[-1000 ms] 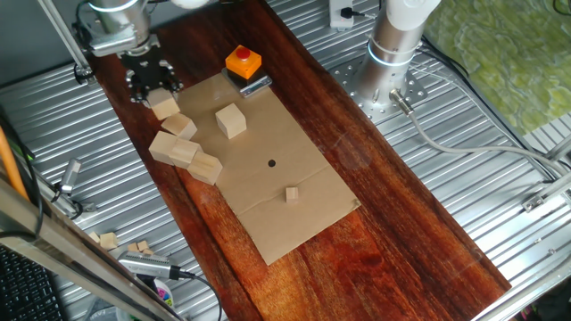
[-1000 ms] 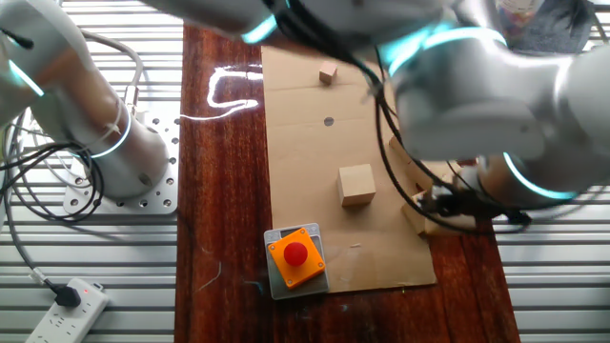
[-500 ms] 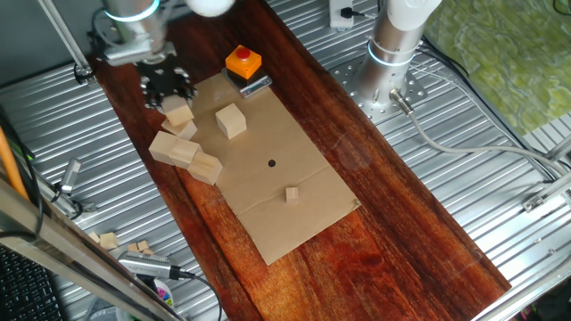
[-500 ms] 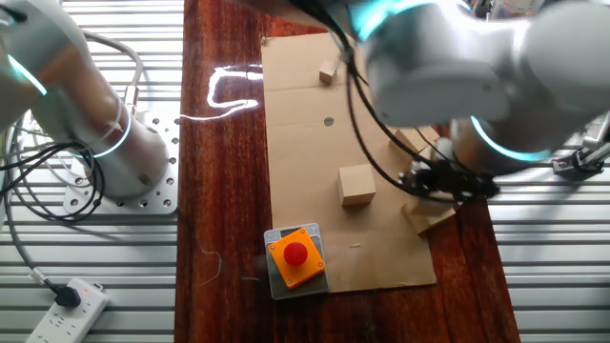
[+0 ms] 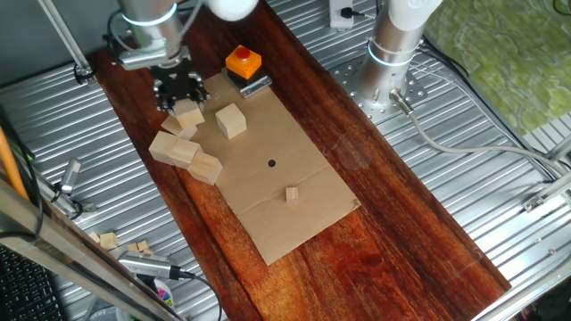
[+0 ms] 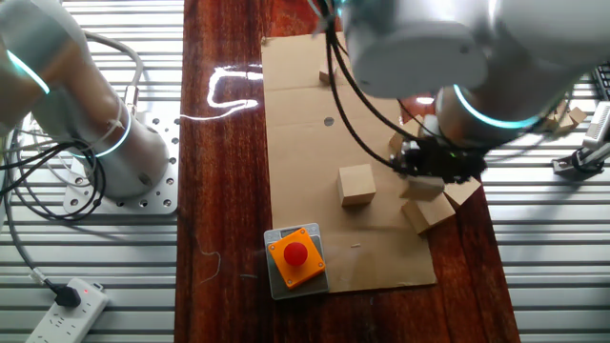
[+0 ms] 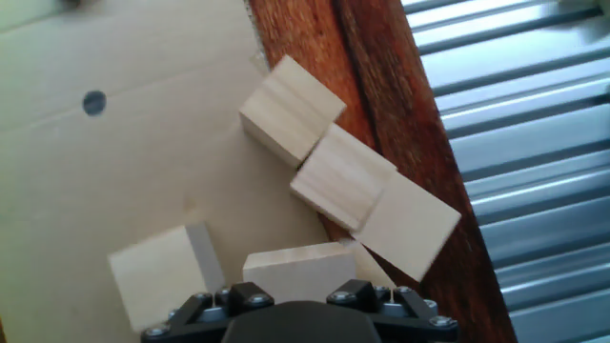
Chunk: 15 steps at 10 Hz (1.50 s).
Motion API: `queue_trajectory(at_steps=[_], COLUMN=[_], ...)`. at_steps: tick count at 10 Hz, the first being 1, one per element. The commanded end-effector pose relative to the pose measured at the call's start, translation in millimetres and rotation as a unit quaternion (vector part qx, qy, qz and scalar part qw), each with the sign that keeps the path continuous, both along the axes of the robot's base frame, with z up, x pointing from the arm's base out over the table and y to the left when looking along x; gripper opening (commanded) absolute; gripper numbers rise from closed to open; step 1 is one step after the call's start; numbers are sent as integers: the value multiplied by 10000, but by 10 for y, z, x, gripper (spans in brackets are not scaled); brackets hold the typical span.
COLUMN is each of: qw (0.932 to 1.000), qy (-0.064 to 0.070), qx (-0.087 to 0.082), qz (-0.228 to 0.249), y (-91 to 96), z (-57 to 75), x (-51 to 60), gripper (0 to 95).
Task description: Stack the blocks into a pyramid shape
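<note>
My gripper (image 5: pixel 181 94) is shut on one pale wooden block (image 5: pixel 189 116) and holds it just above the cardboard sheet's left edge. In the hand view the held block (image 7: pixel 297 266) fills the gap between the jaws of the gripper (image 7: pixel 295 293). A lone block (image 5: pixel 231 120) sits on the cardboard just to the right. Three more blocks lie touching in a row: one (image 7: pixel 291 110), a middle one (image 7: pixel 341 178) and one (image 7: pixel 410 224) partly on the dark wood. From the other fixed view the arm hides most of them; the lone block (image 6: pixel 356 184) shows.
An orange block with a red button (image 5: pixel 244 61) stands at the cardboard's far end. A tiny wooden cube (image 5: pixel 292 193) and a black dot (image 5: pixel 271 163) lie farther down the sheet. The robot base (image 5: pixel 393 49) is on the right. Ribbed metal flanks the wooden board.
The gripper has travelled right along the board with the block in it, from the board's far left corner to beside the lone block. The other blocks have not moved.
</note>
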<state>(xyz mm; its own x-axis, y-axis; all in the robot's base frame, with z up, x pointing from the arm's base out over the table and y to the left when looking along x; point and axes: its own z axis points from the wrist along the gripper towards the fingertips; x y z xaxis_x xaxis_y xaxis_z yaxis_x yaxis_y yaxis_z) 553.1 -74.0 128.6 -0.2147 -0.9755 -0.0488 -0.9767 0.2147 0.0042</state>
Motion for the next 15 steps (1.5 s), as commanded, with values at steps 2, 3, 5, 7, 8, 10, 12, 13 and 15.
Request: queue_trajectory(at_steps=[2,3,5,7,8,10,12,13,15], qw=[9999,9999,9999,9999,9999,9998,9996,9995,9998], qy=[-51,-71,-71,-75,-77,-78,-88,-111,-148], qx=[-14,-74,-125,-83,-82,-169,-266,-267,-140], qz=[-92,-78,-40,-59,-121,-101,-103,-115,4], y=[191,272,329,343,356,357,355,355,355], z=[-22,-27,-15,-30,-53,-55,-56,-56,-56], x=[-156,-220,-261,-261,-256,-254,-251,-251,-251], gripper=[0,0,0,0,0,0,0,0,0])
